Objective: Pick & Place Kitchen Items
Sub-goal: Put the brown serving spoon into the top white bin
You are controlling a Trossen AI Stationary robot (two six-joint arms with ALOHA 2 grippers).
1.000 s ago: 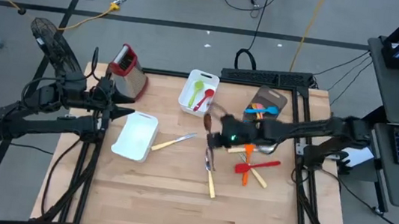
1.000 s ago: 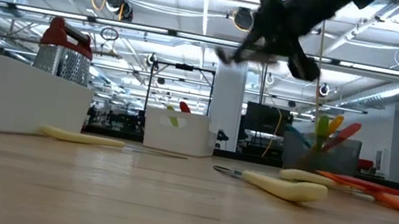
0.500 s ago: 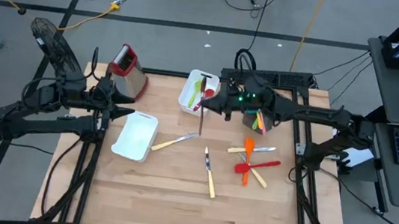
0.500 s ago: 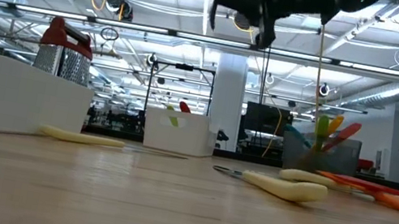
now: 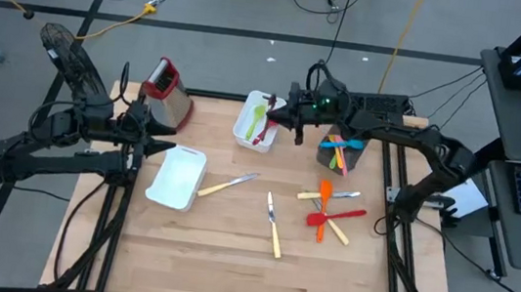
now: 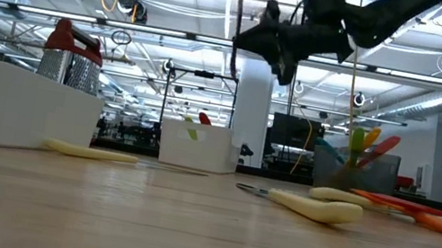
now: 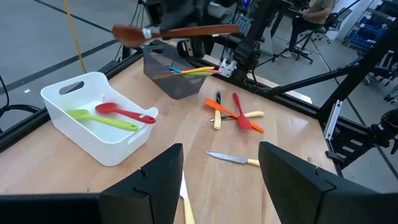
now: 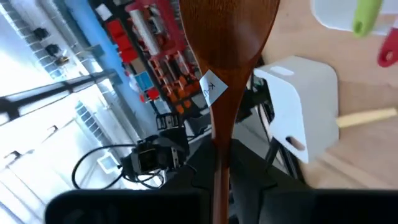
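My right gripper (image 5: 288,120) is shut on a brown wooden spoon (image 7: 186,30), high over the far white tray (image 5: 243,129). That tray holds a green spatula (image 7: 102,118) and a red spoon (image 7: 124,112), both leaning with their handles up on its rim. The wooden spoon's bowl (image 8: 227,31) is ahead of the fingers in the right wrist view. My left gripper (image 7: 221,186) is open and empty, waiting at the table's left side (image 5: 158,136). More cutlery and spatulas lie flat on the table. My right gripper holds the wooden spoon by its handle (image 8: 219,177), pinched between the two fingers. The handle runs back between them, with the bowl out ahead. The spoon is lifted clear and lies about level above the far tray. The exact spot of contact is hidden by the gripper.
A box grater (image 5: 168,91) stands at the far left. A second, empty white tray (image 5: 176,178) lies mid left. A grey bin (image 5: 341,150) holds coloured utensils. Cream-handled knives (image 5: 227,183) (image 5: 273,224) and orange and red spatulas (image 5: 331,218) lie on the table.
My right gripper has carried the wooden spoon from the middle of the table toward the far edge and then left, up over the far tray. The spoon has turned about in the hold and stays lifted clear.
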